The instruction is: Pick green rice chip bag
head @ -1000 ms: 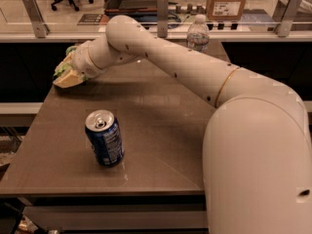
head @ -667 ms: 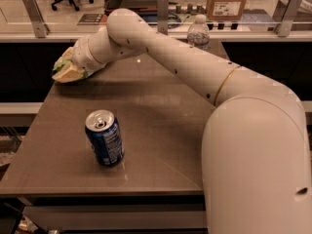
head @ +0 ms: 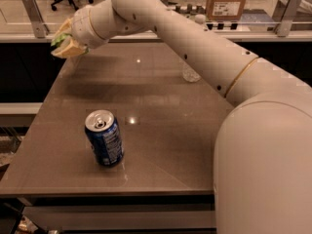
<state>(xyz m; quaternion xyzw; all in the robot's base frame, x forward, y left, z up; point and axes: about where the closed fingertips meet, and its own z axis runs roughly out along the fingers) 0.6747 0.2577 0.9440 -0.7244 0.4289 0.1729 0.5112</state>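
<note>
The green rice chip bag (head: 65, 39), light green between my tan fingers, hangs in the air above the table's far left corner. My gripper (head: 69, 39) is at the end of the white arm (head: 161, 28) and is shut on the bag; its fingers show on either side of the bag. The bag is clear of the brown table (head: 161, 111).
A blue soda can (head: 104, 139) stands upright at the table's front left. A clear water bottle (head: 191, 71) stands at the far side, mostly hidden behind my arm. A rail with posts and a cardboard box (head: 228, 1) lie beyond the table.
The bag was resting near the table's far left corner; my gripper has lifted it up and slightly left, off the surface. The can has not moved.
</note>
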